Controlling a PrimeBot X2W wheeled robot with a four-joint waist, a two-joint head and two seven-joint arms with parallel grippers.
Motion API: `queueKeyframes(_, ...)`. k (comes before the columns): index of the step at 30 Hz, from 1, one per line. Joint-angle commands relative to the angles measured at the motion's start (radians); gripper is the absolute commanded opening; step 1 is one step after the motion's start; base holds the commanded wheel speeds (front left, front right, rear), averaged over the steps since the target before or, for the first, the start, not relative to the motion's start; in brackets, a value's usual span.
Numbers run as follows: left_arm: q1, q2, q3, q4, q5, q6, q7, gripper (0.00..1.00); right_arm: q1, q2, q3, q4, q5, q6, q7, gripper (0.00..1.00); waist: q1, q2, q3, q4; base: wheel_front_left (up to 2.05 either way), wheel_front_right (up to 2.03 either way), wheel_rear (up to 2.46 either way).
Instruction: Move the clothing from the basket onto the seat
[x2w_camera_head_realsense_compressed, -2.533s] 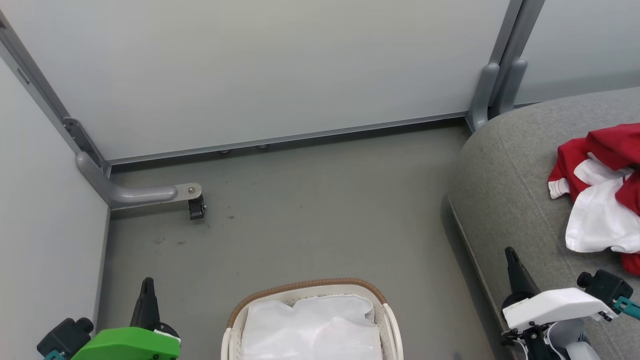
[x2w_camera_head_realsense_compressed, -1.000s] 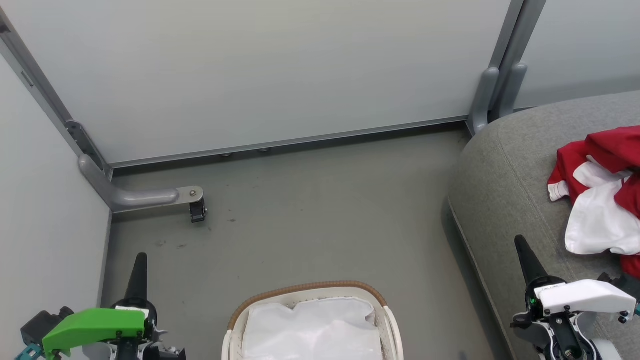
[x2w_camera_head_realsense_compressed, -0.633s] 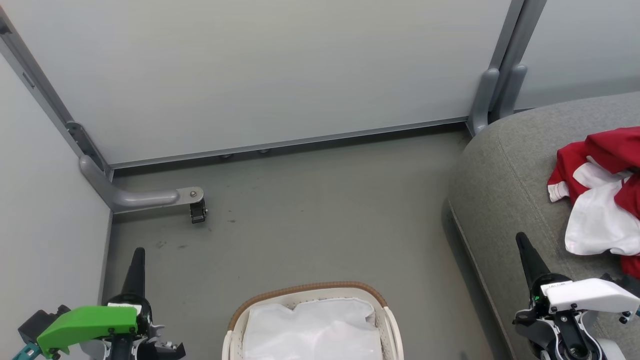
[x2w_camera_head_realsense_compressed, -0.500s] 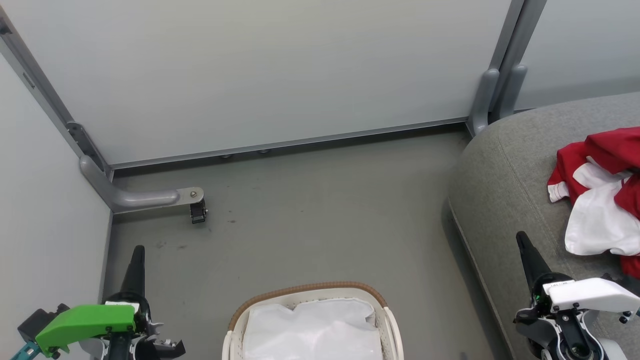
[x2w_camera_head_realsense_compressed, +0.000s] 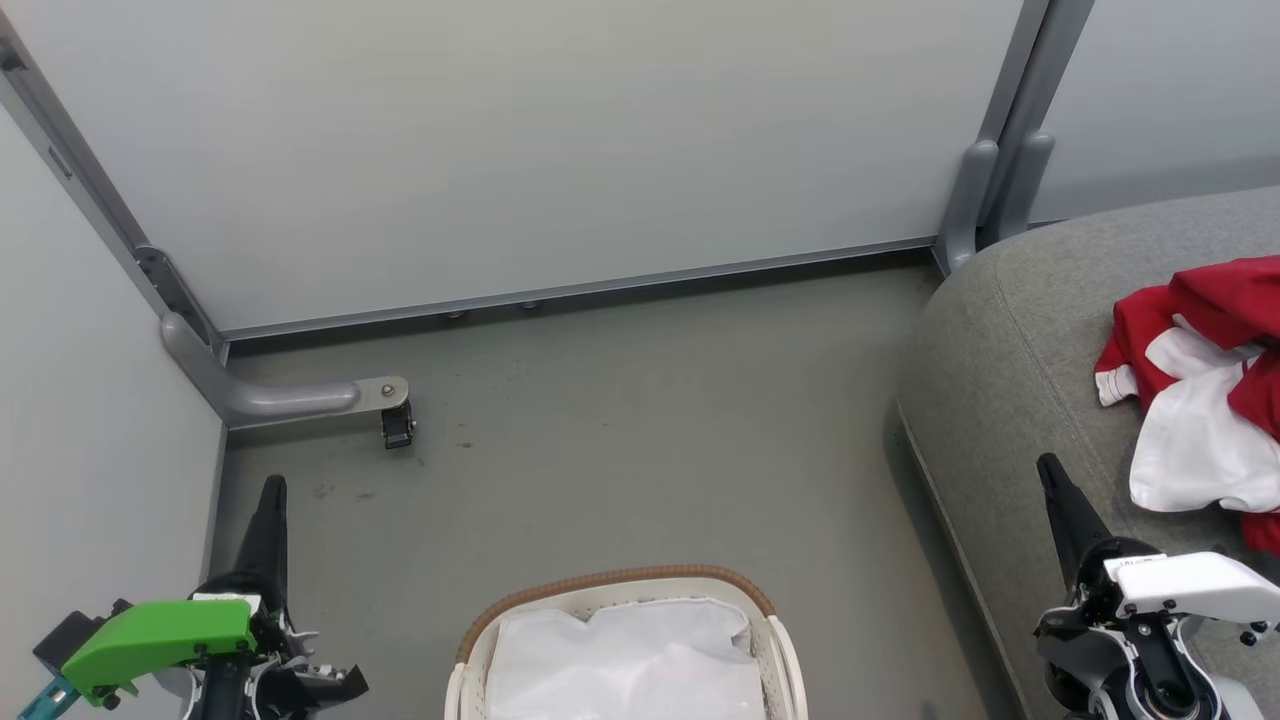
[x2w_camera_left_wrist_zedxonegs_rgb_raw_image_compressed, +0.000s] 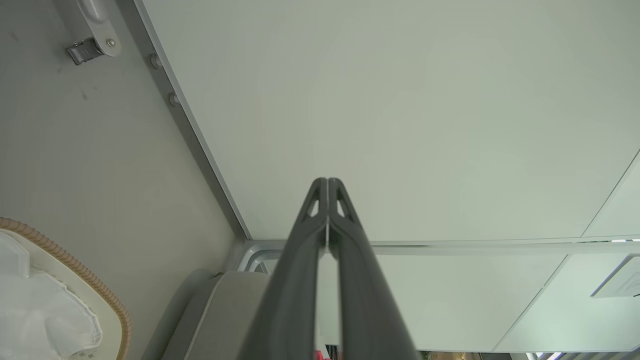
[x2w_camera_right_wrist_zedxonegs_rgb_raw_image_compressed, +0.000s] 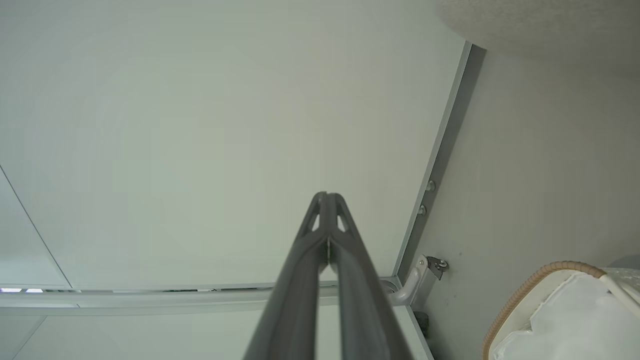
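- Two grippers, the left gripper (x2w_camera_head_realsense_compressed: 271, 490) and the right gripper (x2w_camera_head_realsense_compressed: 1048, 465), stand pinched closed and empty on either side of the basket (x2w_camera_head_realsense_compressed: 620, 577).
- Inside it lies white lining (x2w_camera_head_realsense_compressed: 625, 660) with no red visible. The transfer is still to be done, so the next move is toward the clothing.
- Farther right, the clothing (x2w_camera_head_realsense_compressed: 1200, 400) lies crumpled on the seat (x2w_camera_head_realsense_compressed: 1000, 380), its long axis running near-to-far and a cuffed sleeve pointing left.
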Motion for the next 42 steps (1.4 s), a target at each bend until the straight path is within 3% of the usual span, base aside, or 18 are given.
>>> queueKeyframes(1, -0.017, 0.006, 0.006, -0.006, -0.019, -0.008, 0.007, 0.00, -0.010, -0.006, -0.004, -0.006, 0.020, 0.000, 0.009, 0.00, 0.0000, 0.0000, 0.000, 0.000, 0.00, 0.00, 0.00)
queueKeyframes(8, -0.023, 0.006, 0.011, -0.008, -0.063, -0.010, 0.019, 0.00, -0.009, -0.006, -0.009, -0.012, 0.062, 0.000, 0.021, 0.00, 0.0000, 0.0000, -0.002, 0.000, 0.00, 0.00, 0.00)
queueKeyframes(42, -0.021, 0.006, 0.010, -0.008, -0.061, -0.009, 0.020, 0.00, -0.009, -0.006, -0.009, -0.012, 0.062, 0.000, 0.019, 0.00, 0.0000, 0.0000, -0.002, 0.000, 0.00, 0.00, 0.00)
